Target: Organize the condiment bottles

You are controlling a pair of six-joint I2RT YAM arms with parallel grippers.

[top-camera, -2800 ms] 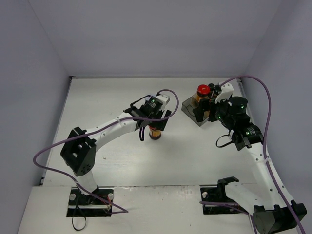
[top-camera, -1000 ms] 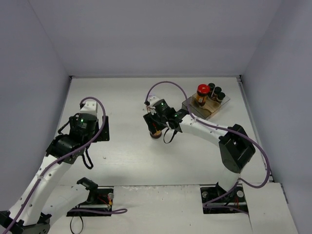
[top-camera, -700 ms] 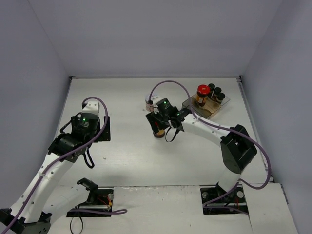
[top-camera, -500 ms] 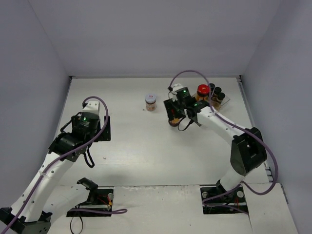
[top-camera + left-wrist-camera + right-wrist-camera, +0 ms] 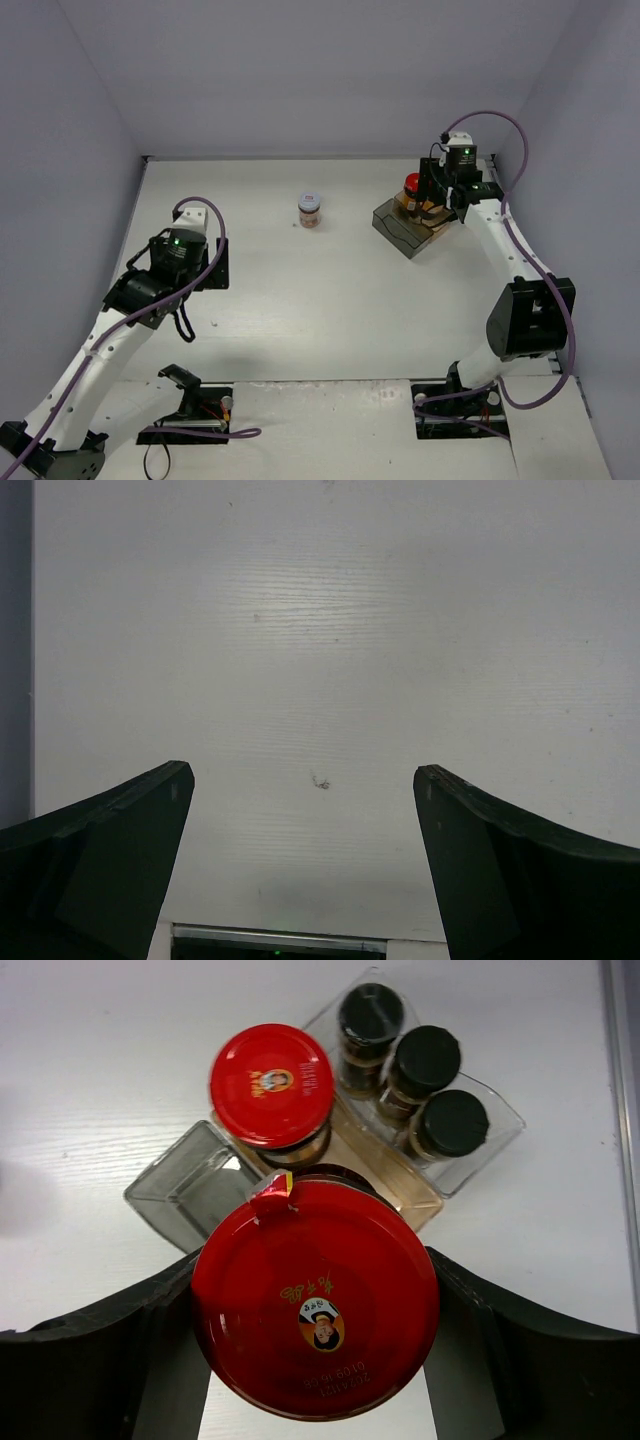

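Note:
My right gripper (image 5: pixel 315 1305) is shut on a dark jar with a red lid (image 5: pixel 315 1300) and holds it over the clear smoky tray (image 5: pixel 185 1185). In the tray stand a second red-lidded jar (image 5: pixel 272 1085) and three slim black-capped bottles (image 5: pixel 371 1010) (image 5: pixel 428 1060) (image 5: pixel 450 1122) in a row. In the top view the right gripper (image 5: pixel 447 196) is over the tray (image 5: pixel 398 224), beside the red lid (image 5: pixel 413 184). A white-lidded pinkish jar (image 5: pixel 310 208) stands alone at mid table. My left gripper (image 5: pixel 305 800) is open and empty over bare table at the left (image 5: pixel 200 272).
The right wall is close beside the tray. A metal strip (image 5: pixel 280 938) at the table's near edge shows in the left wrist view. A small dark speck (image 5: pixel 320 781) lies on the white table under the left gripper.
My right arm has carried the red-lidded jar from mid table rightwards to above the tray. The left arm has moved away to the left.

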